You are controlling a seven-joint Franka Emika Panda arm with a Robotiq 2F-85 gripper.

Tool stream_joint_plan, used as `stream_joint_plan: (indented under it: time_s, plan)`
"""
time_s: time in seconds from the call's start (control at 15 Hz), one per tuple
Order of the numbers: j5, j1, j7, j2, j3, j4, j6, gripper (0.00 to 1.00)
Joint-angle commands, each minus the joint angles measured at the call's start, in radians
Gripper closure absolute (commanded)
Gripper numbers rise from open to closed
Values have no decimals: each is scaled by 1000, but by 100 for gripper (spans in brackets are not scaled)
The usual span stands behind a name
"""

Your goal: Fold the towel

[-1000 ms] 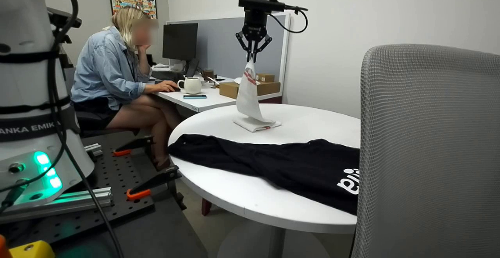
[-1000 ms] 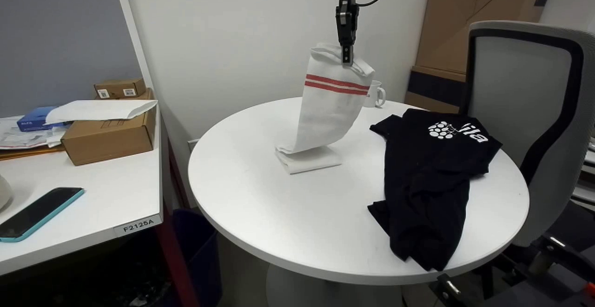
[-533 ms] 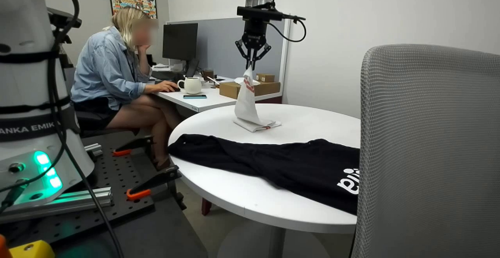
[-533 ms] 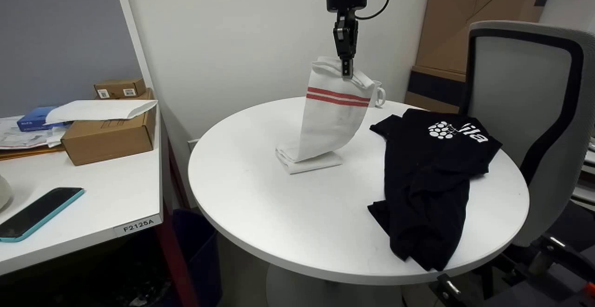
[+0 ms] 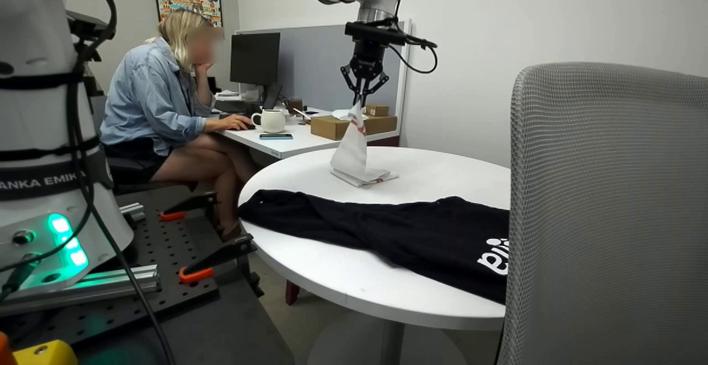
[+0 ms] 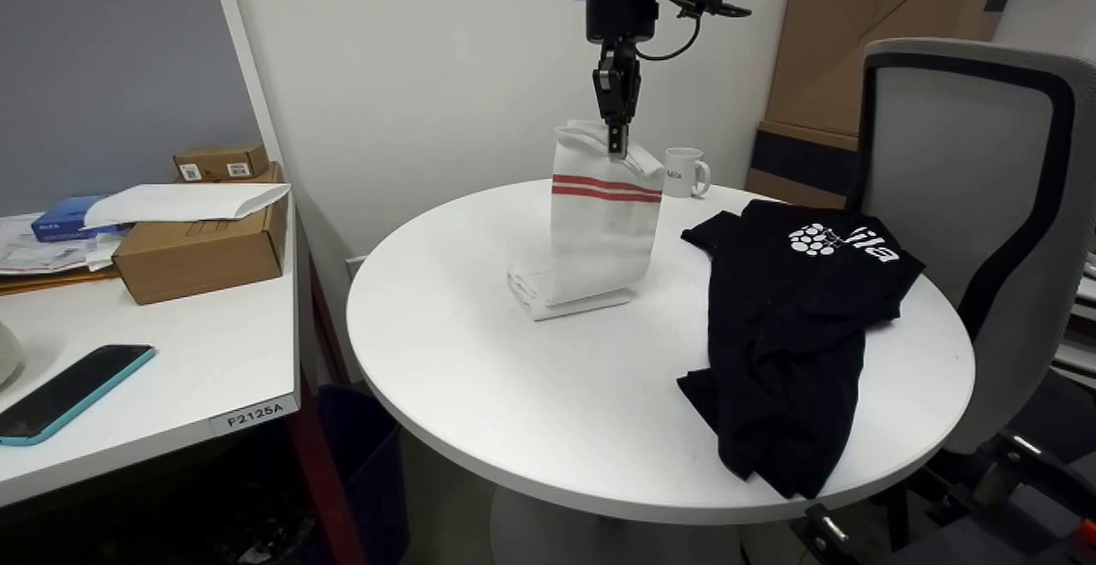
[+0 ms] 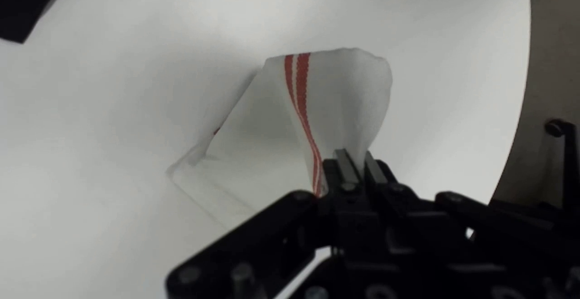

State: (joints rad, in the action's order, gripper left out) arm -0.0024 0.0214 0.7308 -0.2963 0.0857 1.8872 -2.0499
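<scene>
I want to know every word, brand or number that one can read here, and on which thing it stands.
"ANKA EMIKA": robot's base, first letters cut off
"F2125A": desk label
"ila": black garment, preceding letter unclear
"Mila": mug on round table
Too small or blurred: print on blue box, small carton, larger carton

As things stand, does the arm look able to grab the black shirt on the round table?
Probably not yet: the gripper is closed on the towel, so it would likely have to let go first. The black shirt itself lies uncovered.
</scene>
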Motion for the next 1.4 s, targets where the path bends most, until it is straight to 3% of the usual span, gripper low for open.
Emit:
stream_joint_plan:
  time_s: [0.0, 0.33, 0.8, 1.0, 1.33]
  plan:
    - [-28, -16, 65, -114, 5, -165, 49, 99]
    - [-112, -6, 63, -257, 0, -300, 48, 99]
    - [-319, 56, 45, -435, -19, -335, 39, 99]
    - [-410, 99, 78, -425, 1, -278, 14, 99]
    - [-520, 164, 104, -302, 51, -136, -84, 99]
